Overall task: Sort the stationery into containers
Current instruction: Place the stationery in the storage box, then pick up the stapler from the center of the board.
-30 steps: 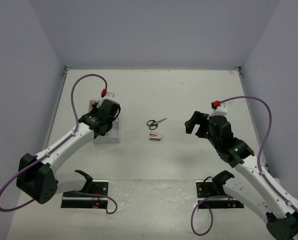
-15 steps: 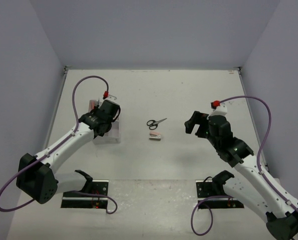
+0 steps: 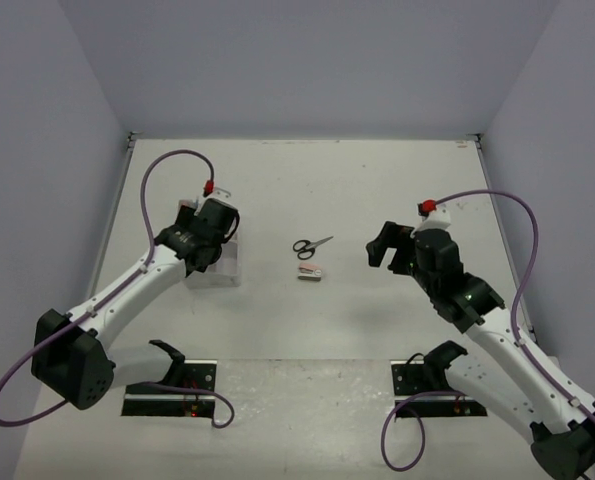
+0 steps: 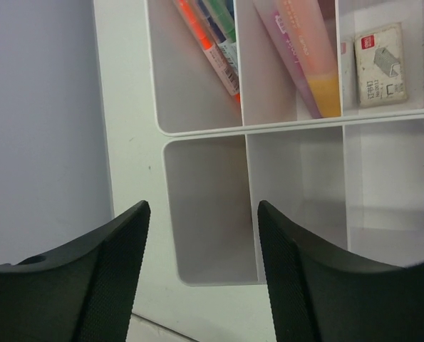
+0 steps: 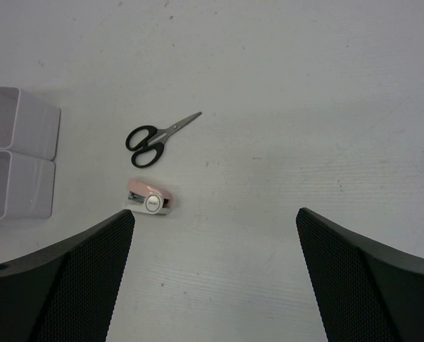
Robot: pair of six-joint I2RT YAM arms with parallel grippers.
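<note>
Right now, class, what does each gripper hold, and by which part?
Nothing. The left gripper is open over the organiser; the right gripper is open, apart from the scissors.

The top camera looks down from above and behind both arm bases, over the whole bench [image 3: 377, 180]. The left wrist camera faces down, close above the organiser box [image 4: 204, 132], past the left end effector [image 4: 201, 214]. The right wrist camera sits farther off behind the right end effector [image 5: 215, 217], sharing the scissors [image 5: 158, 135], small pink stapler [image 5: 149, 197] and a box corner with the top view.
</note>
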